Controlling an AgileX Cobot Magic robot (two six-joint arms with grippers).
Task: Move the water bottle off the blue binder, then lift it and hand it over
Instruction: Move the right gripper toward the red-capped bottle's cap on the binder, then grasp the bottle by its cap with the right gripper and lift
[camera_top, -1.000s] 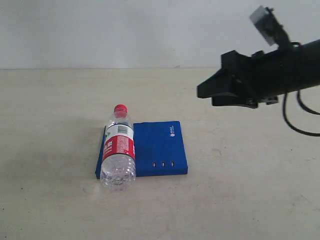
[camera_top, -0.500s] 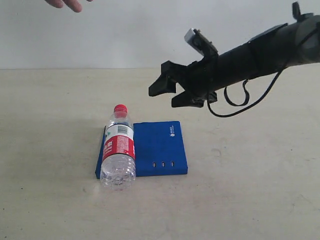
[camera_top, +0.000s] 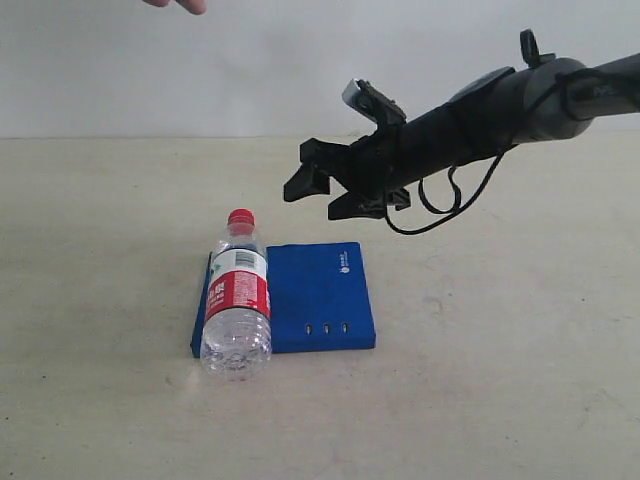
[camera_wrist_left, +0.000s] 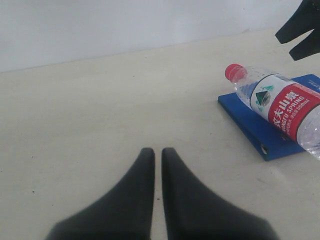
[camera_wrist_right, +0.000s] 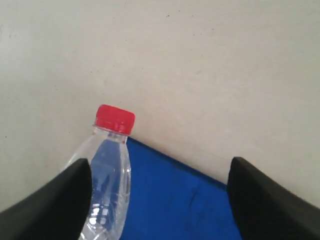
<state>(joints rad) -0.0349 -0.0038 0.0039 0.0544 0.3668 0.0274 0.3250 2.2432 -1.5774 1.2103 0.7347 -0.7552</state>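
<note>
Since 1 s ago, R arm has been swung in from the right edge to mid-scene and its jaws have been spread wider; binder and bottle are unmoved. Counter, pale beige, is backed by a white wall. R arm is held above it, reaching leftward, w/ R jaws wide apart and nothing gripped; they are kept in the air, clear of both items. In R wrist view the bottle's neck and the binder's far edge are framed between them. Binder, bright blue, is laid flat at centre. Bottle is laid on its side along the binder's left part, base overhanging the near edge, label red & white. L jaws, seen only in L wrist view, are pressed together w/ nothing held, well apart from the bottle. Hand is glimpsed at the top edge. Red cap is pointed at the wall. Three rivets are lined up by the binder's near edge.
</note>
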